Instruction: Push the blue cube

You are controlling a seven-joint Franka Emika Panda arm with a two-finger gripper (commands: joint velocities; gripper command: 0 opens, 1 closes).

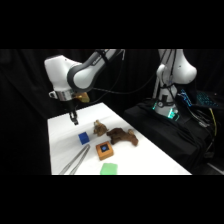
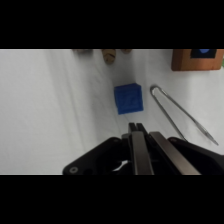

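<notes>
My jaws [image 1: 74,119] hang over the far-left part of the white counter [image 1: 60,145], pointing straight down, tips well above the surface in the side view. In the wrist view the two fingers [image 2: 136,150] are close together with a narrow gap between the tips, so jaws [image 2: 135,126] nearly closed, nothing held.

The blue cube [image 1: 83,137] sits on the counter nearer the camera than my jaws, a little to their right, not touching them. In the wrist view the blue cube [image 2: 128,98] is directly ahead of the fingertips, close, with a strip of bare counter [image 2: 45,110] between.

Around it:
- metal tongs [image 1: 76,160] lie just in front of the cube in the side view, running toward the counter's near edge. In the wrist view the tongs [image 2: 177,112] lie right of the cube, looped end closest to it, apart from it.
- orange-brown block [image 1: 104,149] with a blue square on top, right of the tongs, near the cube but not touching. It's cut off at the wrist view's top right corner [image 2: 197,58].
- brown plush toy [image 1: 117,133], right of the cube, lying across mid-counter.
- green flat piece [image 1: 108,168] at the near edge, in front of the block.
</notes>
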